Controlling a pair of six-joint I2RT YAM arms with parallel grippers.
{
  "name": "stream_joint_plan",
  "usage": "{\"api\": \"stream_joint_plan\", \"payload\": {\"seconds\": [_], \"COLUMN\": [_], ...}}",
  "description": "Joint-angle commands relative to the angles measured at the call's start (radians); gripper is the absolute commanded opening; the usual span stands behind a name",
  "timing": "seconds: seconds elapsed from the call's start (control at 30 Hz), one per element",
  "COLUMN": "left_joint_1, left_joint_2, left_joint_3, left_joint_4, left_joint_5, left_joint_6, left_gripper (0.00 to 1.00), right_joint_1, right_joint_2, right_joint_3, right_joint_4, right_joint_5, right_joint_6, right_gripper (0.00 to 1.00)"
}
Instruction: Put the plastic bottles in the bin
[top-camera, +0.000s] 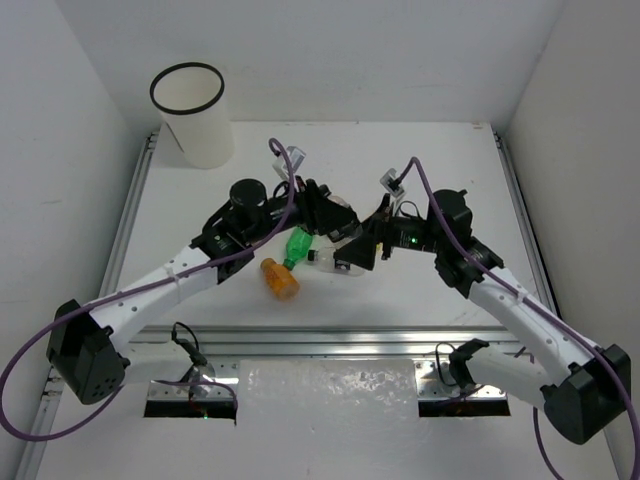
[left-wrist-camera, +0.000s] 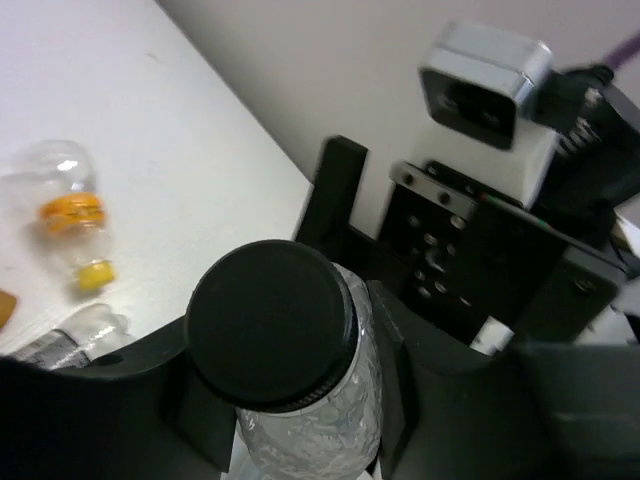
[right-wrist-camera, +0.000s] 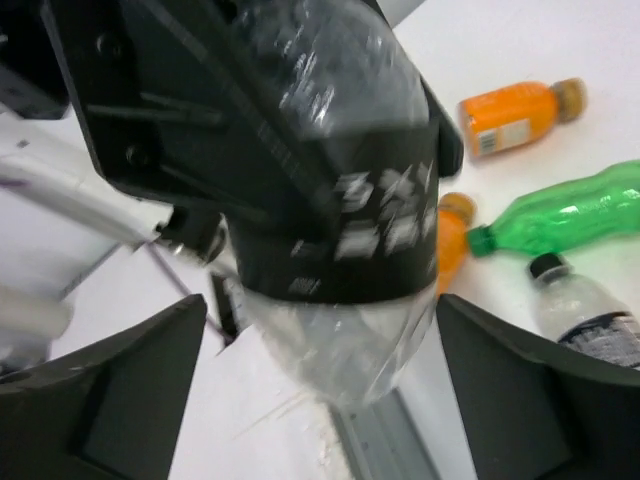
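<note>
My left gripper (top-camera: 335, 214) is shut on a clear plastic bottle with a black cap (left-wrist-camera: 272, 335) and a dark label (right-wrist-camera: 340, 215), and holds it above the table. My right gripper (top-camera: 358, 248) is open. Its fingers (right-wrist-camera: 130, 375) stand wide on either side of that bottle's base without touching it. On the table below lie a green bottle (top-camera: 298, 246), an orange bottle (top-camera: 280, 278) and a clear bottle with a black cap (top-camera: 328, 260). The right wrist view also shows a second orange bottle (right-wrist-camera: 510, 118). The white bin (top-camera: 192, 116) stands at the far left corner.
A clear bottle with an orange label and a yellow cap (left-wrist-camera: 72, 215) lies on the table in the left wrist view, with another clear bottle (left-wrist-camera: 85, 332) near it. The two arms' wrists are close together over the table's middle. White walls enclose the table.
</note>
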Motion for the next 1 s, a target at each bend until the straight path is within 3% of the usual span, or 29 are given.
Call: {"api": "stream_joint_plan", "payload": {"seconds": [0.0,0.07,0.13,0.2,0.37,0.5,0.57,0.67,0.7,0.73,0.8,0.83,0.9,0.93,0.97], "left_joint_1": [0.002,0.040,0.093,0.224,0.526,0.660,0.721,0.775,0.784,0.796,0.802,0.804,0.805,0.805,0.805], "left_joint_2": [-0.008,0.012,0.038,0.086,0.314,0.550,0.715,0.956,1.001,1.053,1.060,1.069,1.115,1.172,1.186], "left_joint_3": [0.096,0.195,0.328,0.400,0.694,0.968,1.238,1.461,1.563,1.572,1.473,1.442,1.493,1.536,1.567], "left_joint_4": [-0.085,-0.285,-0.456,-0.507,-0.538,-0.483,-0.469,-0.484,-0.488,-0.439,-0.341,-0.249,-0.241,-0.251,-0.259], "left_joint_5": [-0.234,-0.375,-0.607,-0.739,-0.794,-0.746,-0.731,-0.688,-0.673,-0.655,-0.632,-0.639,-0.625,-0.612,-0.593], "left_joint_6": [0.039,0.036,0.017,0.013,0.068,0.159,0.214,0.268,0.276,0.298,0.325,0.341,0.360,0.374,0.381], "left_gripper": [0.00,0.00,0.00,0.00,0.00,0.00,0.00,0.03,0.07,0.21,0.41,0.61,0.72,0.99,1.00], "right_joint_1": [0.005,-0.002,-0.015,-0.038,-0.131,-0.193,-0.194,-0.197,-0.197,-0.197,-0.202,-0.202,-0.204,-0.205,-0.207], "right_joint_2": [-0.047,-0.077,-0.102,-0.108,-0.061,0.019,0.050,0.090,0.120,0.137,0.180,0.194,0.215,0.234,0.244], "right_joint_3": [0.021,0.022,0.027,0.015,-0.036,-0.034,-0.039,-0.018,-0.005,0.017,0.034,0.044,0.050,0.050,0.051], "right_joint_4": [0.015,-0.106,-0.280,-0.366,-0.392,-0.361,-0.343,-0.334,-0.338,-0.346,-0.351,-0.352,-0.352,-0.351,-0.346], "right_joint_5": [0.134,0.266,0.559,0.782,0.853,0.785,0.776,0.796,0.805,0.826,0.822,0.820,0.830,0.836,0.848], "right_joint_6": [-0.031,-0.043,-0.037,-0.017,-0.035,-0.049,-0.060,-0.080,-0.083,-0.085,-0.086,-0.085,-0.080,-0.078,-0.075], "right_gripper": [0.99,0.99,0.99,0.99,0.99,0.99,0.99,0.99,0.99,0.99,0.99,0.99,0.99,0.99,0.99]}}
